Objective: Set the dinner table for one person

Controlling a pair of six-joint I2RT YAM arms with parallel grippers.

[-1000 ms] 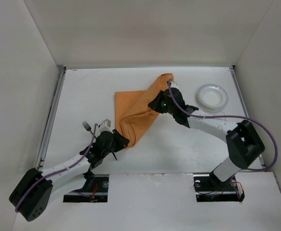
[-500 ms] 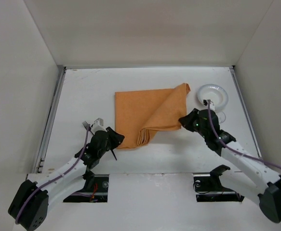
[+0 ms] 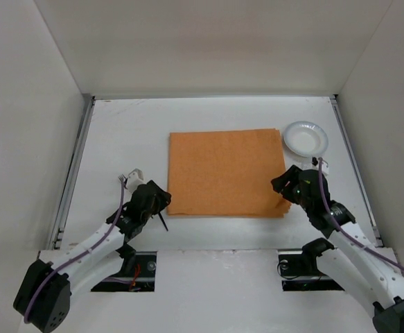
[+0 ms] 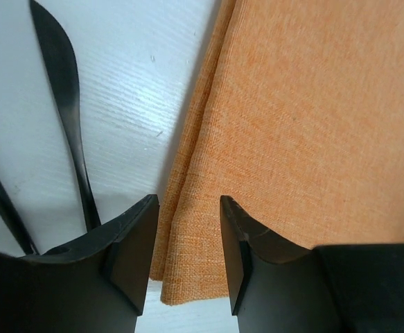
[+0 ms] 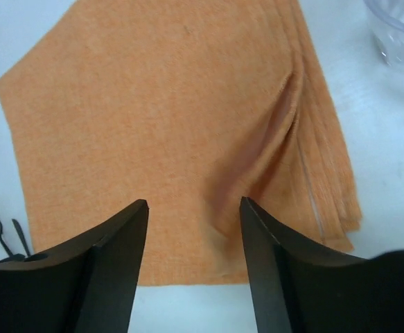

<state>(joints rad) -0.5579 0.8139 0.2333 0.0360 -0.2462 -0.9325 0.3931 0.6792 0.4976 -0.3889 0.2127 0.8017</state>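
The dinner table [image 3: 125, 132] is a white top with an orange cloth mat [image 3: 226, 173] lying spread flat on its middle. My left gripper [image 3: 161, 202] sits at the mat's near left corner. Its jaws stand open, and the mat's corner [image 4: 188, 263] lies loose on the table between them. At the mat's near right corner my right gripper [image 3: 285, 189] hangs open, well above the right edge of the mat [image 5: 188, 125]. A raised wrinkle and layered edges show there, and nothing is gripped.
A white bowl [image 3: 305, 139] stands at the back right, with a clear glass [image 5: 402, 31] just right of the mat. A black knife [image 4: 66, 104] and a fork [image 3: 124, 179] lie left of the mat beside my left gripper. Metal rails [image 3: 73, 166] edge the table.
The right gripper pulled the folded mat toward the near right, spread it flat, then opened and let go. The left gripper opened at the near left corner.
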